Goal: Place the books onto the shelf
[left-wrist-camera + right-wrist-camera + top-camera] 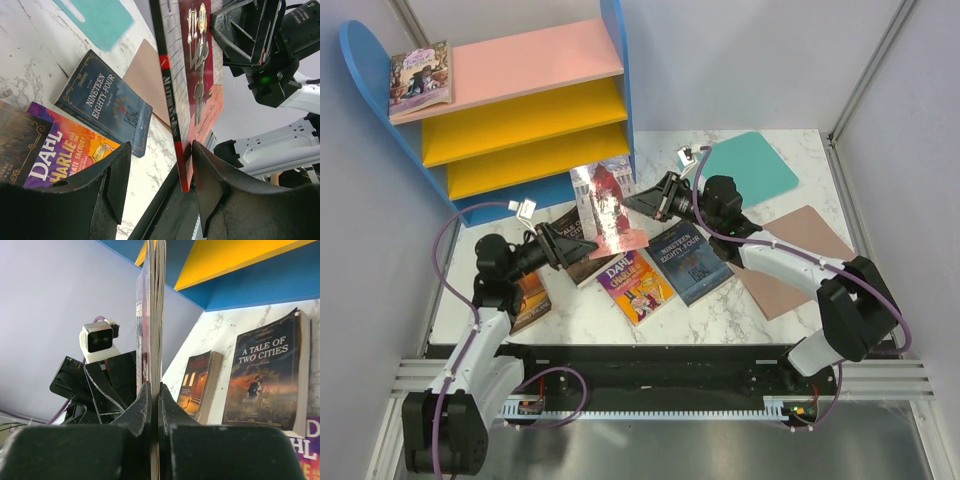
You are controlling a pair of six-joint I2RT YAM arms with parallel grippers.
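Nearest the arm bases, flat on the white marble tabletop (720, 310): brown-orange paperback with lit windows on its cover (532, 300), close against the left arm; purple-and-yellow Roald Dahl paperback (636, 285); navy "Nineteen Eighty-Four" paperback (695, 262), edge to edge with the Dahl book and just beside the pinkish-brown flat mat (800, 255). Slightly farther, also flat: dark "A Tale of Two Cities" paperback (265, 375), partly hidden in the top view beneath the left arm's wrist. Raised on edge between the two arms, cover tilted up toward the overhead camera: thin dark red paperback (610, 205), black-and-red spine, pale brick-patterned front with a red figure. Pinched along its page edge by the right gripper (155, 390), jaws pressed together flat on both covers. Straddled at the opposite corner by the left gripper (160, 150), jaws spread part way; one finger (210, 185) just beside the front cover, contact not resolvable; other finger apart from the spine, marble visible in the gap. Contact between the book's lower edge and the table not resolvable. Farther right: teal flat mat with a handle hole (752, 165). Farthest, at the back left: large tiered shelf with blue sides, one rounded, pink top board and yellow lower boards (540, 60). Lying flat at the left end of the pink board, by the rounded side: lilac illustrated paperback (420, 78).
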